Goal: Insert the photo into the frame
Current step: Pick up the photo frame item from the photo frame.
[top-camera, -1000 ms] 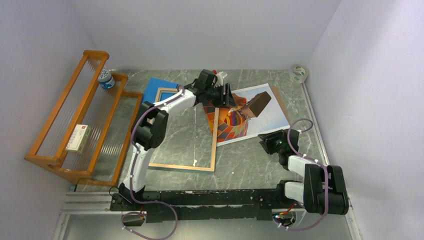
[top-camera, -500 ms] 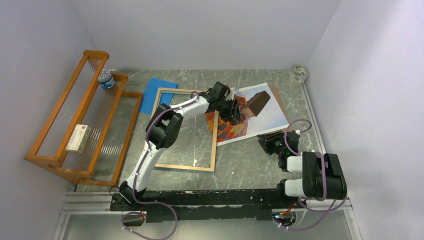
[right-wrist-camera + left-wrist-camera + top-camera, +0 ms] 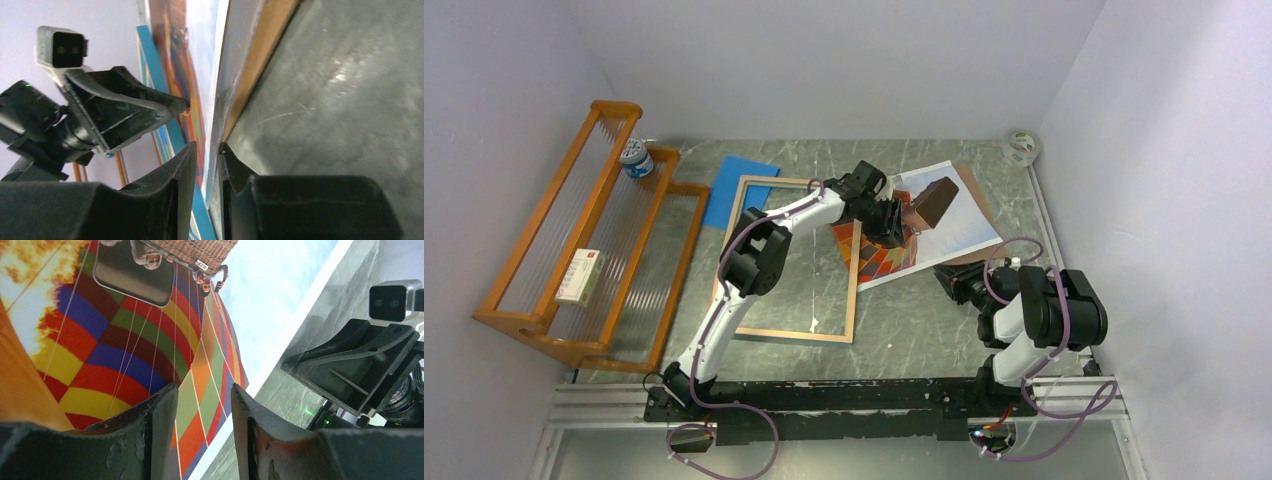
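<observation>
Pale walls (image 3: pixel 824 60) and an orange wooden rack (image 3: pixel 574 235), under soft, even light.
Plain lilac-white walls rise behind the rack and on the side facing it. Beside the rack spreads a grey-green marbled table (image 3: pixel 904 325). A small white box (image 3: pixel 579 277) lies on the rack's slats, a blue-and-white tub (image 3: pixel 634 158) sits at its far end, and a tape roll (image 3: pixel 1022 146) lies in the corner well across from it.

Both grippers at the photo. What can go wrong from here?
1. The right gripper straddles the photo edge, with the board right beside it. It may pinch both together.
2. The photo's corner overlaps the frame rail. If the left gripper drags it sideways, the edge might catch there and buckle.
</observation>
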You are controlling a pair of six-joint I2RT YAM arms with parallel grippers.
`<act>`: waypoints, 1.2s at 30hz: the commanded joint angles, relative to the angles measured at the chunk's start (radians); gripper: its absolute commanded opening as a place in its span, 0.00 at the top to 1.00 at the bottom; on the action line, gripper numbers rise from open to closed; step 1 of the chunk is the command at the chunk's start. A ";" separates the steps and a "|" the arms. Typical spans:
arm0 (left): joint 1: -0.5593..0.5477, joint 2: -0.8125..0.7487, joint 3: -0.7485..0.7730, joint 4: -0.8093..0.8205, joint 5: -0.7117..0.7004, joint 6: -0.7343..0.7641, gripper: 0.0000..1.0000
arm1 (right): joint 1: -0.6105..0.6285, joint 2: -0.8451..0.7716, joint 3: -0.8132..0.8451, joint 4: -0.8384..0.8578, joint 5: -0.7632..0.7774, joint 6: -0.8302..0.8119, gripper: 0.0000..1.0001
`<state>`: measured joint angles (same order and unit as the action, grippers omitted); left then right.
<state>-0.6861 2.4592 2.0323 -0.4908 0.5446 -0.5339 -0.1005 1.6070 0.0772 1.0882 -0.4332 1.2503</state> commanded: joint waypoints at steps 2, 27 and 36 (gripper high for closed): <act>-0.009 0.053 0.015 -0.100 -0.024 0.034 0.50 | -0.001 0.022 0.004 0.249 -0.047 0.035 0.75; 0.014 -0.008 0.086 -0.101 0.018 0.008 0.36 | -0.005 -0.275 0.250 -0.603 -0.047 -0.261 1.00; 0.039 -0.058 0.097 -0.087 0.114 0.003 0.22 | -0.007 -0.453 0.552 -1.426 0.135 -0.491 1.00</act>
<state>-0.6540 2.4653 2.1025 -0.5552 0.6178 -0.5400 -0.1032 1.1938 0.5369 0.0204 -0.3897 0.8845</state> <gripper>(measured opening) 0.767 0.013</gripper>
